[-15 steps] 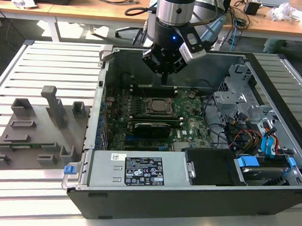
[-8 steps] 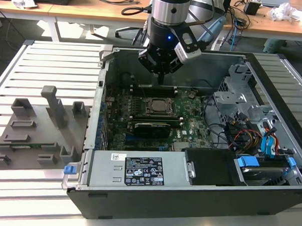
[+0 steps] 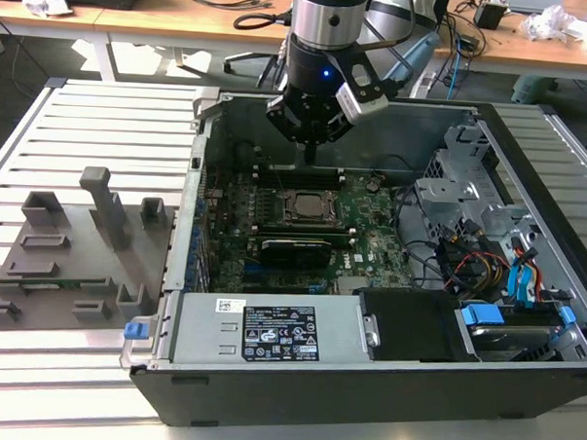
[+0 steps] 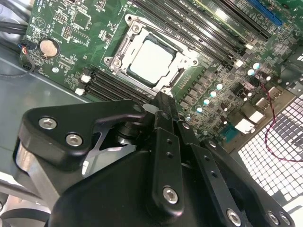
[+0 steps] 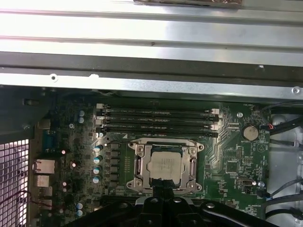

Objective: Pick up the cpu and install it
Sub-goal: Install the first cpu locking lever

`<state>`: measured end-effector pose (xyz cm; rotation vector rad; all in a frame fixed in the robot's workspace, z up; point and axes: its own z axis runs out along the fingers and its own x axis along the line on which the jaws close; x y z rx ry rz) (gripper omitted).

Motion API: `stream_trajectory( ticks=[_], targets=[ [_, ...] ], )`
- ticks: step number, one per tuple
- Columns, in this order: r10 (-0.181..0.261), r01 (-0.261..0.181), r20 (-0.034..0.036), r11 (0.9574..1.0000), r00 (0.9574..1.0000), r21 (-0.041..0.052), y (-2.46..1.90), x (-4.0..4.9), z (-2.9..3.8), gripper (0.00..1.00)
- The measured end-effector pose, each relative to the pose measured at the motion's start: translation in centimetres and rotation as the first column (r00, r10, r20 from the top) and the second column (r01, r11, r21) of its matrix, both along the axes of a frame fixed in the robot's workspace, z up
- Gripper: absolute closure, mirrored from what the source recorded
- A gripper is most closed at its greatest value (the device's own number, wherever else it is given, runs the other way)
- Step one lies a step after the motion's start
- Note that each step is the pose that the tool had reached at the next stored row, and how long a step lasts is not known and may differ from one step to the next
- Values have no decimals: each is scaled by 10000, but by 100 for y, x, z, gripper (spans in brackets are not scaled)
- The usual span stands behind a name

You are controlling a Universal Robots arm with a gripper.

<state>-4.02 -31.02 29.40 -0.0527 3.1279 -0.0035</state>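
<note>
Slats of a long metal table (image 3: pixel 103 114) ran under everything, and on them lay an open computer case (image 3: pixel 384 380), its side panel off so the inside faced up. The case's walls closed in the work space on all sides, the far wall (image 3: pixel 385 136) rising just behind the arm (image 3: pixel 326 27). Inside, the green motherboard (image 3: pixel 361 238) filled the middle of the floor. Toward the exterior view's right stood a metal drive cage (image 3: pixel 460 198) with a tangle of coloured cables (image 3: pixel 486 263) beside it, and along the near edge sat the power supply (image 3: pixel 279 331) with its white label. Open room above the board was widest straight over the socket frame (image 3: pixel 304 206); memory slots (image 5: pixel 158 120) lined its far side, and a second row (image 3: pixel 294 249) lay on its near side. On the table at the exterior view's left, close beside the case, rested a grey plastic tray (image 3: pixel 67 269) with upright blocks.

The gripper (image 3: pixel 311 155) hung above the board, just over the socket's far edge, apart from it. In both wrist views its black fingers (image 4: pixel 163 113) stood pressed together with nothing between them. The cpu (image 5: pixel 165 165) lay flat inside the socket frame, silvery top up, the metal frame bordering all four sides. A round coin battery (image 5: pixel 249 132) sat near it on the board.
</note>
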Motion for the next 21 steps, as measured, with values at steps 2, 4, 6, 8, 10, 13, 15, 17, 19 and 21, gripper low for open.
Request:
stream_trajectory(
  ticks=[2, 4, 6, 8, 10, 13, 15, 17, 19, 21],
  targets=[
    [-1, 1, 1, 10000, 10000, 2, 0, -6, -4, 89],
    [0, 0, 1, 10000, 10000, 2, 1, -15, -9, 89],
    [0, 0, 1, 10000, 10000, 2, 1, -44, -17, 89],
    [0, 0, 1, 10000, 10000, 3, 2, -82, -26, 89],
    [-1, 1, 1, 10000, 10000, 2, 15, -133, -49, 89],
    [0, 0, 2, 10000, 10000, 2, 45, -191, -91, 89],
    [0, 0, 2, 10000, 10000, 3, 90, -247, -120, 89],
    [-1, 1, 2, 10000, 10000, 3, 122, -289, -134, 89],
    [1, -1, 1, 10000, 10000, 1, 183, -383, -155, 89],
    [-1, 1, 2, 10000, 10000, 3, 204, -427, -161, 89]
  ],
)
